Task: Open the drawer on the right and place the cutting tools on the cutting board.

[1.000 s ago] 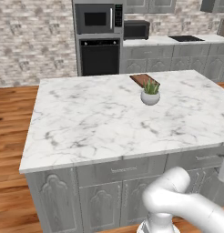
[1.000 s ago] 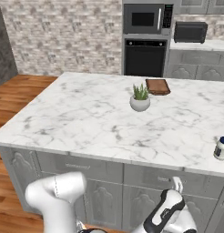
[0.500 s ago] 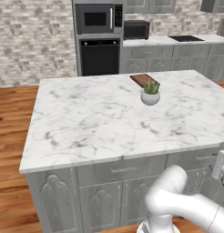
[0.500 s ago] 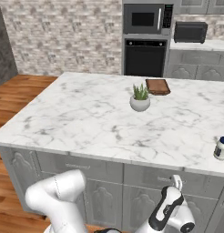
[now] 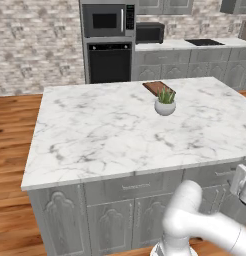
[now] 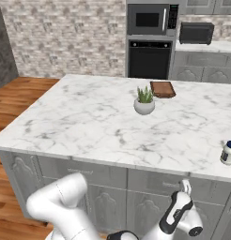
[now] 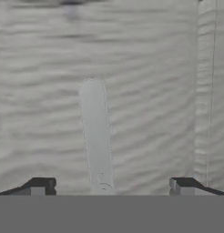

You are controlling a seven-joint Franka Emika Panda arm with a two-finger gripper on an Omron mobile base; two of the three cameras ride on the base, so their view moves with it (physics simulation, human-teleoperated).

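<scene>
Grey drawer front under the table's right near edge, shut. End effector wide, empty, fingers straddling the bar handle. Judgement: centre, close, pull straight out. Hand view gives handle alignment; base views give cutting board at the far edge.

Bright, even, flat rendered light across both base views, no glare, barely any shadow under the plant. Soft and low-res throughout. Hand view worse: blurry, wavy grey drawer front, handle edges smeared.
</scene>
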